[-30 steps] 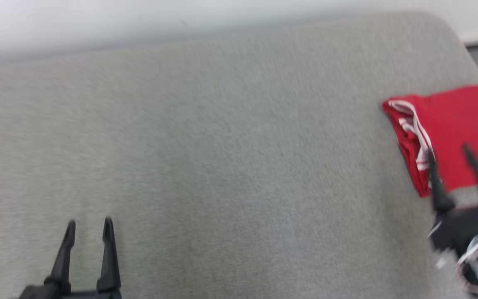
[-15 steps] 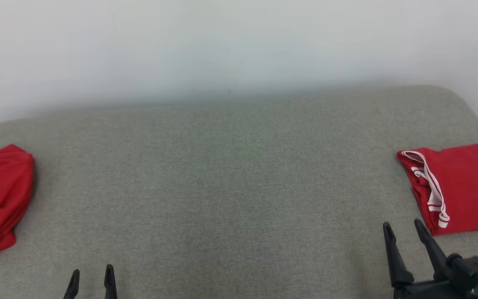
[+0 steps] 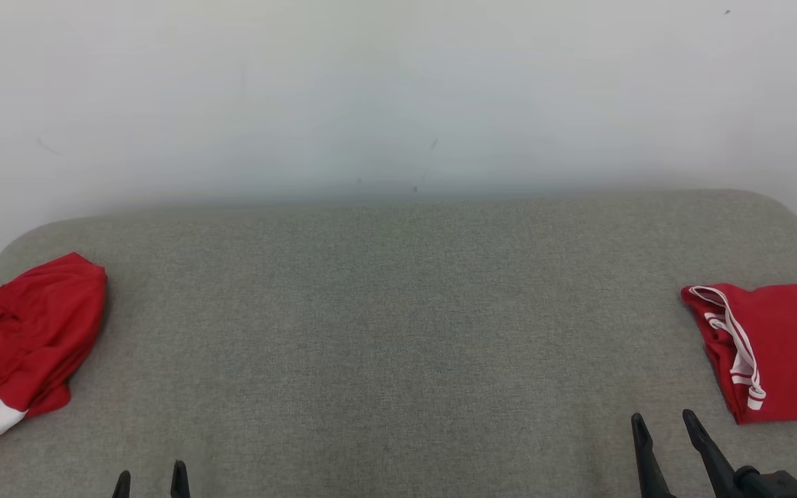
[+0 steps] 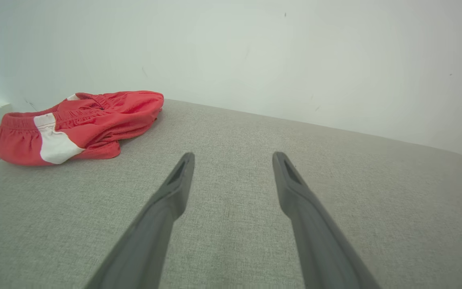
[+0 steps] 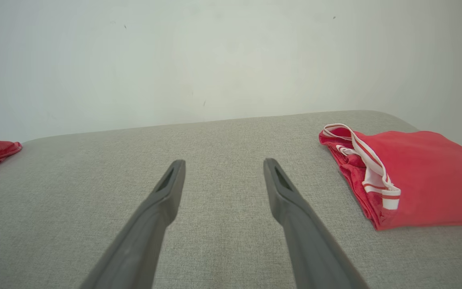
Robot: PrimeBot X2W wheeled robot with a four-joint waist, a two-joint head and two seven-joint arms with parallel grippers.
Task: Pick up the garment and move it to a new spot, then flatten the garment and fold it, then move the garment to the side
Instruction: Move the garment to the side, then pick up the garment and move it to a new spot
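At the left end of the grey fabric-covered worktop point(image 3: 398, 311) lies a crumpled red cloth garment with a white patch point(image 3: 25, 339), untouched. The pick-up step looks due, and that calls for a reach leftward. Left claw point(image 3: 150, 477), over the worktop's near edge: spread wide, holding nothing. Right claw point(image 3: 663, 418): likewise spread and empty. At the worktop's right end, a folded red garment with white trim point(image 3: 786, 346) rests flat.

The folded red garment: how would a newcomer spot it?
On the long grey cushion against the white wall, look to the right end. There lies the folded red garment, flat and square-edged with white-striped trim; the crumpled red garment at the left end is a loose heap.
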